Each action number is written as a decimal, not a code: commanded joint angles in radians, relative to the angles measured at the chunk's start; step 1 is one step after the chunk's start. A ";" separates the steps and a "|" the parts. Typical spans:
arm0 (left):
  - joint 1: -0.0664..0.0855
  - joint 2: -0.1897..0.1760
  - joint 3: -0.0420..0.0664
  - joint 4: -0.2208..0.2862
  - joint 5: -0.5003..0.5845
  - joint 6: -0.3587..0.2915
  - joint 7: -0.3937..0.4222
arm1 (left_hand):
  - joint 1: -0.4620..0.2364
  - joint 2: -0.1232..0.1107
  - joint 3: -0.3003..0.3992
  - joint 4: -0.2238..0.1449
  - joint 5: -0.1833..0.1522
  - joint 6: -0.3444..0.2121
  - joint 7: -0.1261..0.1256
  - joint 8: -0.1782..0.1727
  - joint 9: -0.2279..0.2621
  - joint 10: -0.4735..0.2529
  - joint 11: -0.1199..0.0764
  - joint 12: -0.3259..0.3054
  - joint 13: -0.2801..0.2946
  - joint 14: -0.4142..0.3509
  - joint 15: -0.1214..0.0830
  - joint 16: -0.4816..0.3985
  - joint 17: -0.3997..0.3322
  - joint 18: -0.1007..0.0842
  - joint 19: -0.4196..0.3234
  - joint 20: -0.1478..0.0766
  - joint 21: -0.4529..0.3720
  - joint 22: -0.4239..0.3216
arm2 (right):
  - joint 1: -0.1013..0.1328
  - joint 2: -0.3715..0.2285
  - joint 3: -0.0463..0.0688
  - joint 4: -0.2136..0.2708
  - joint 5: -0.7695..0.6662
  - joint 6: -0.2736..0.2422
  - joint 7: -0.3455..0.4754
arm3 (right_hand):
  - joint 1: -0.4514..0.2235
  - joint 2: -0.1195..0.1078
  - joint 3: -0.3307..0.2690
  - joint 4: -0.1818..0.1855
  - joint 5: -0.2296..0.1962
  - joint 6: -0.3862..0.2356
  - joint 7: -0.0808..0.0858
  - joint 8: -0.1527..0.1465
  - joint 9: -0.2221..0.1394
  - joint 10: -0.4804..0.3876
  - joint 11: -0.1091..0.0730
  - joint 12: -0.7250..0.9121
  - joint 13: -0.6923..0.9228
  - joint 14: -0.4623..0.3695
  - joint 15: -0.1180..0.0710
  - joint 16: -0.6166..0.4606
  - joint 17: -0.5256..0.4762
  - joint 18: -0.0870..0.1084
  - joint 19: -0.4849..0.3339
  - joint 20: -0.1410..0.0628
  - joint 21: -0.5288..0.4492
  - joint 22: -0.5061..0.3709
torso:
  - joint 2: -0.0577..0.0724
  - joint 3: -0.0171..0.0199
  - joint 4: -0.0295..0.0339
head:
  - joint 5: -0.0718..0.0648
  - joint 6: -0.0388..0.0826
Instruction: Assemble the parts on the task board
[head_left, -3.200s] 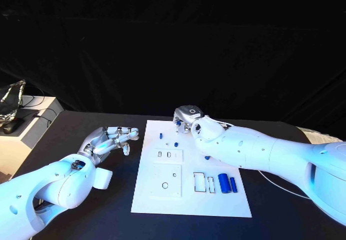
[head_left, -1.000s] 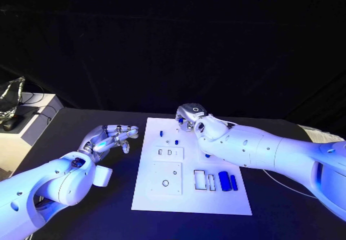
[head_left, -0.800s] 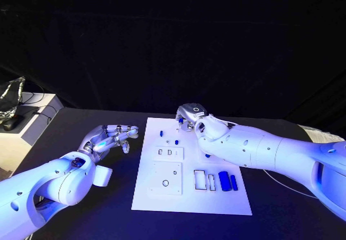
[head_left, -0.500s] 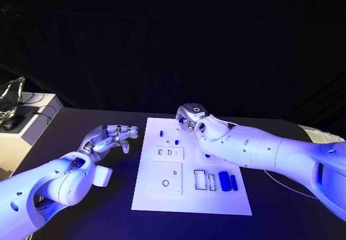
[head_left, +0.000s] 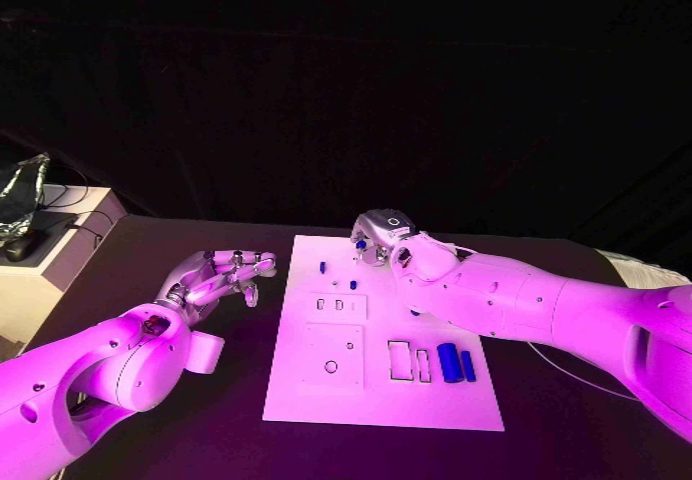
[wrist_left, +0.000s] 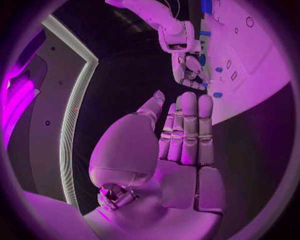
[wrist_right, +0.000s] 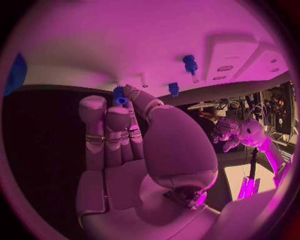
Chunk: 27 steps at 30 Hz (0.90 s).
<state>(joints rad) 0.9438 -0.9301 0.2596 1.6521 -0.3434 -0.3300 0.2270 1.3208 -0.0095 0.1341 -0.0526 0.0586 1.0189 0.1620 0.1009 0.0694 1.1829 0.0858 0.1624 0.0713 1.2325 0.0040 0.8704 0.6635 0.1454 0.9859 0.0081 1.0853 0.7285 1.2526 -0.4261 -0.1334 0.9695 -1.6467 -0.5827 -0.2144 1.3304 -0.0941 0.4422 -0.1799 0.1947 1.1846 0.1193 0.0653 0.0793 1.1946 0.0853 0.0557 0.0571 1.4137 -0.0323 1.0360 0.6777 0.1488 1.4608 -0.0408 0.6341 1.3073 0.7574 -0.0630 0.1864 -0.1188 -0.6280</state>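
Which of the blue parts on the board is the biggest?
The thick blue cylinder lying at the near right of the task board. A thinner blue rod lies beside it; the others, farther up the board, are small pieces.

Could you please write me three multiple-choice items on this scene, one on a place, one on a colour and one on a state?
1. Where is the right hand?
A. over the task board's far edge
B. off the table
C. at the board's near edge

2. What colour are the two cylinders lying near the task board's near right corner?
A. red
B. blue
C. green

3. How is the left hand?
A. holding a cylinder
B. pressing on the board
C. holding nothing, fingers apart

Answers: 1 A, the head view shows it there, at a small blue part. 2 B, both show blue. 3 C, its palm is bare, beside the board.
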 joint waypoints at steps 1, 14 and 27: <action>0.000 0.002 0.001 0.001 -0.003 0.014 0.003 | -0.002 0.010 0.001 -0.007 -0.005 -0.007 -0.001 0.006 0.000 -0.004 0.000 0.004 -0.001 -0.004 0.005 0.006 -0.001 0.031 0.005 0.005 -0.003 0.002 | -0.003 -0.002 -0.001 0.003 0.006 -0.020 0.020 | 0.020 0.003 -0.002 -0.004 0.008 0.015 -0.002 0.000 0.003 0.085 -0.030 0.004 0.004 0.004 -0.003 -0.003 0.001 0.016 0.060 -0.004 0.006 0.050 | -0.001 -0.0002 0.0007 | 0.000 0.000; 0.000 0.002 0.001 0.000 -0.003 0.013 0.002 | -0.002 0.011 0.001 -0.008 -0.005 -0.008 -0.001 0.005 0.000 -0.005 0.000 0.004 -0.002 -0.004 0.005 0.006 -0.002 0.031 0.005 0.005 -0.004 0.002 | -0.004 0.000 -0.001 -0.013 0.008 -0.059 0.019 | 0.035 0.025 0.026 -0.040 -0.020 0.033 -0.008 -0.001 0.005 0.109 -0.035 0.004 0.004 0.001 -0.007 -0.006 0.015 0.007 0.058 -0.012 0.028 0.071 | 0.001 0.0000 -0.0001 | 0.000 0.003; 0.000 0.002 0.001 0.000 -0.003 0.013 0.001 | -0.002 0.011 0.001 -0.009 -0.005 -0.008 -0.001 0.005 0.000 -0.005 0.000 0.003 -0.002 -0.004 0.005 0.006 -0.002 0.031 0.005 0.005 -0.004 0.003 | -0.004 0.010 -0.001 -0.023 0.034 -0.019 0.048 | 0.028 0.011 -0.008 -0.018 -0.019 0.006 -0.002 -0.002 -0.001 0.074 -0.027 0.003 0.003 0.004 -0.001 -0.013 0.022 0.009 0.059 -0.006 0.014 0.070 | 0.000 -0.0007 0.0014 | 0.000 -0.002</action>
<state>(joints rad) 0.9438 -0.9295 0.2596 1.6501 -0.3434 -0.3301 0.2244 1.3219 -0.0083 0.1368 -0.0553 0.0586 1.0188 0.1619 0.1009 0.0694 1.1830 0.0857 0.1624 0.0706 1.2325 0.0040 0.8704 0.6627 0.1456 0.9848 0.0092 1.0853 0.7292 1.2482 -0.4180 -0.1349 0.9499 -1.6224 -0.6217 -0.1854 1.3697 -0.0780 0.4400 -0.1985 0.1742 1.1990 0.1190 0.0653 0.0789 1.1946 0.0852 0.0559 0.0572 1.4137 -0.0323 1.0282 0.6984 0.1462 1.4609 -0.0408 0.6546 1.3079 0.7579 -0.0632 0.1875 -0.1195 -0.6281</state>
